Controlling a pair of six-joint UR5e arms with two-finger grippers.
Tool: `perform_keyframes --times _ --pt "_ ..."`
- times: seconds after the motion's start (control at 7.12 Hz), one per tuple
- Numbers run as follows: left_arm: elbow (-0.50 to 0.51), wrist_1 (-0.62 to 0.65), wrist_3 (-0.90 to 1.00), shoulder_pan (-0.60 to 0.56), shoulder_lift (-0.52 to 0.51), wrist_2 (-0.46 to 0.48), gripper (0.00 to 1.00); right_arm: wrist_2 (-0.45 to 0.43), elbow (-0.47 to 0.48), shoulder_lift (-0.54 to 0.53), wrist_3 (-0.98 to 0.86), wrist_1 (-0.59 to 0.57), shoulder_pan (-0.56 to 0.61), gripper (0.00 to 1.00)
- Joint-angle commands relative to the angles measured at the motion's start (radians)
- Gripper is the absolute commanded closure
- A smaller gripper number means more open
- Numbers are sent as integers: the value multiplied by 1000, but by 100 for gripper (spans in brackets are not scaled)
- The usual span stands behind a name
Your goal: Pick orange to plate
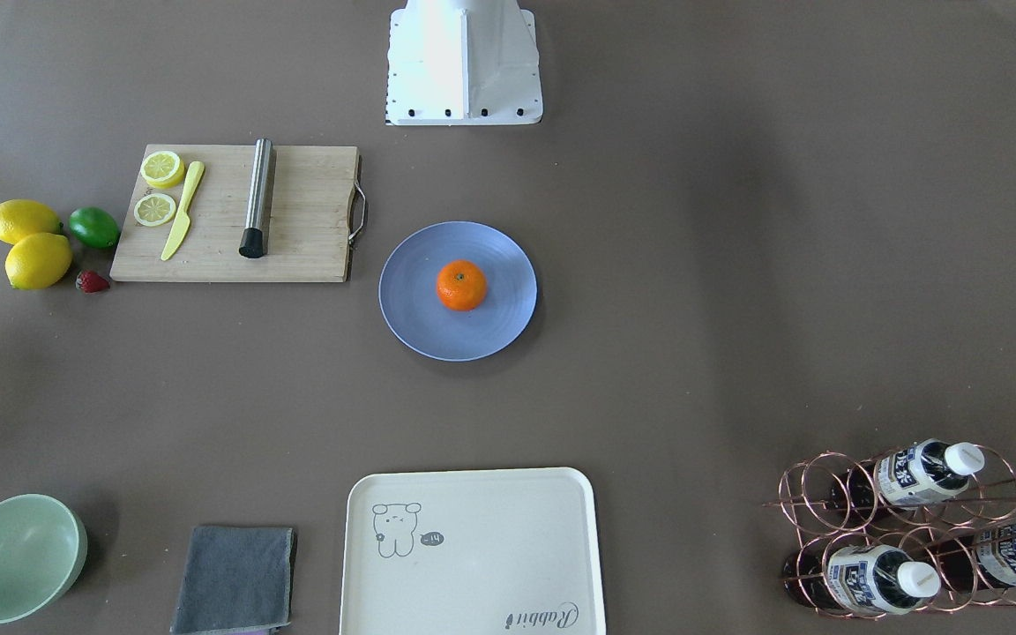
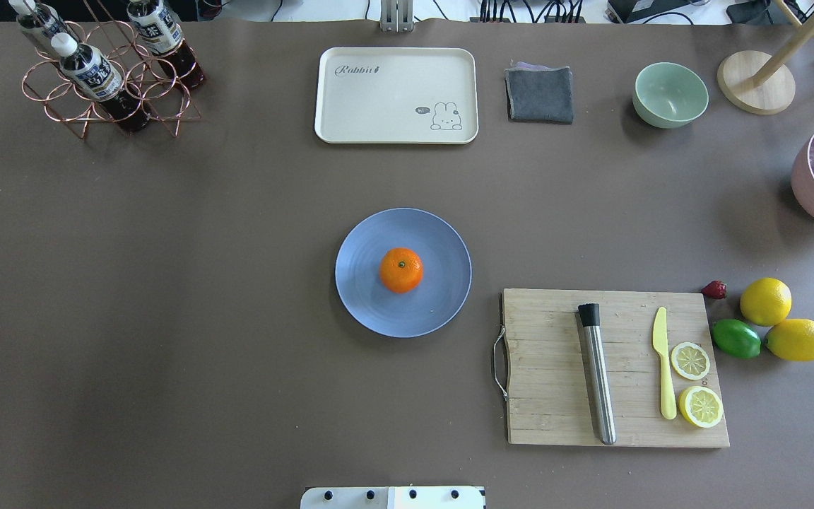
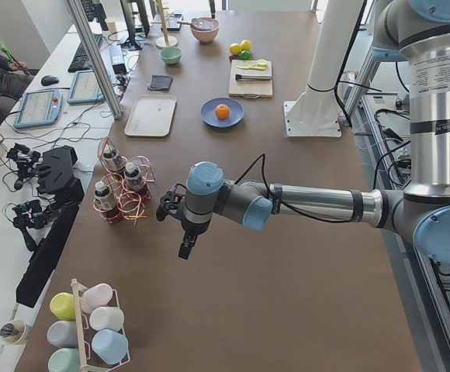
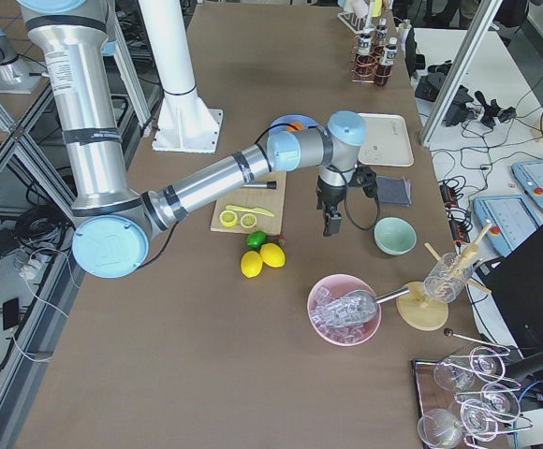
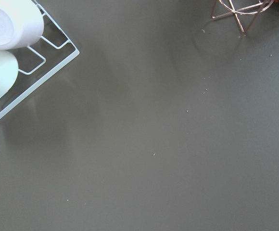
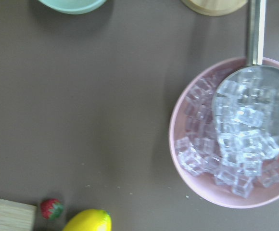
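Orange point(image 2: 400, 270): resting mid-plate point(image 2: 368, 311); task looks done. My left pincer point(image 3: 185, 251) and right pincer point(image 4: 331, 227): well clear; grip state undeterminable.

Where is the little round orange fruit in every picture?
Front-facing: small round bright-orange fruit, centre, on round matte blue plate.
Overhead: centre.
Exterior left: top middle, far away.
Exterior right: top, mostly hidden behind the near arm.
Left wrist: not there.
Right wrist: not there.
Landmark: the blue plate under it.

Bright, even light; soft shadows, sharp.
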Motion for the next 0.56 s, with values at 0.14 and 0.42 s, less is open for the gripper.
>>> perform_keyframes --times 0.14,0.42 --pt "17 87 115 -77 6 -39 2 12 -149 -56 -214 17 161 0" --pt "20 87 113 -78 5 -37 2 24 -168 -78 -204 77 171 0"
